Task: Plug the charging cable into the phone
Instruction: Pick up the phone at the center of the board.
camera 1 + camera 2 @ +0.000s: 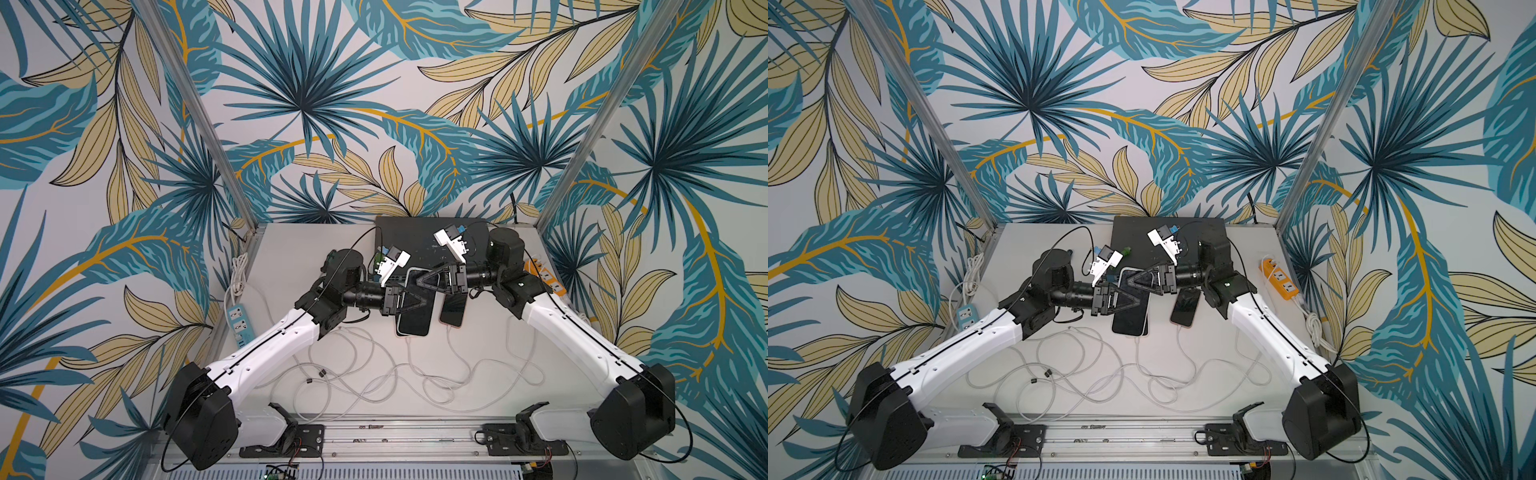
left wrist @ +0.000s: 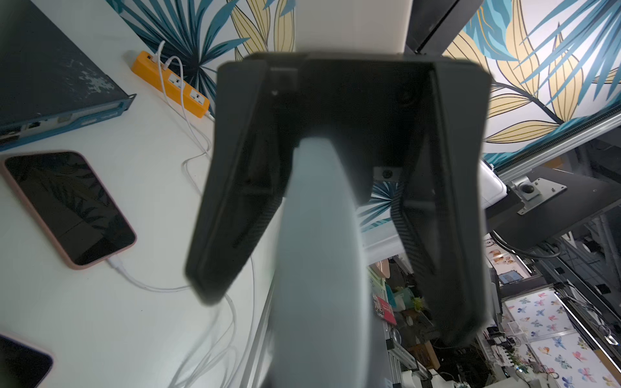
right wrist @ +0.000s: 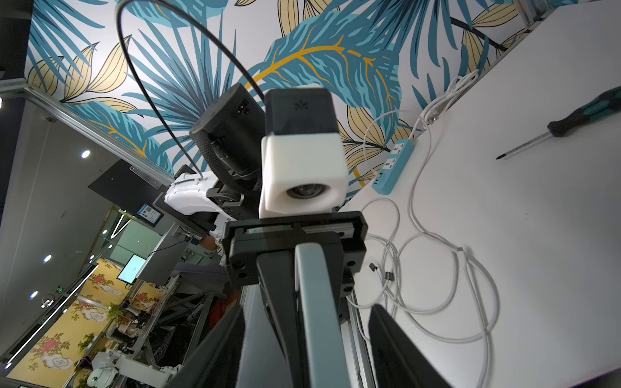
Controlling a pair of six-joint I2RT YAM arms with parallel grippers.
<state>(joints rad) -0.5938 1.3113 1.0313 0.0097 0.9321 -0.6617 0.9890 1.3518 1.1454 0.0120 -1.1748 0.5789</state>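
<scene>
A dark phone (image 1: 413, 322) with a grey rim hangs just above the table's middle, seen in both top views (image 1: 1129, 322). My left gripper (image 1: 430, 299) is shut on its left side. The right wrist view shows those fingers (image 3: 279, 289) pinching the grey rim (image 3: 319, 319). My right gripper (image 1: 416, 281) reaches in from the right and is open, its fingers (image 3: 396, 352) standing off both faces of the phone. A white charging cable (image 1: 409, 345) runs up to the near end of the phone lying below the held one. Whether its plug is seated is not visible.
A pink-cased phone (image 1: 453, 309) lies to the right with a cable in it (image 2: 116, 263). Another dark phone (image 2: 20, 362) lies below the held one. Loose white cables (image 1: 374, 374) loop in front. Orange power strip (image 1: 544, 278), blue strip (image 1: 239, 324), dark box (image 1: 415, 232), screwdriver (image 3: 571, 124).
</scene>
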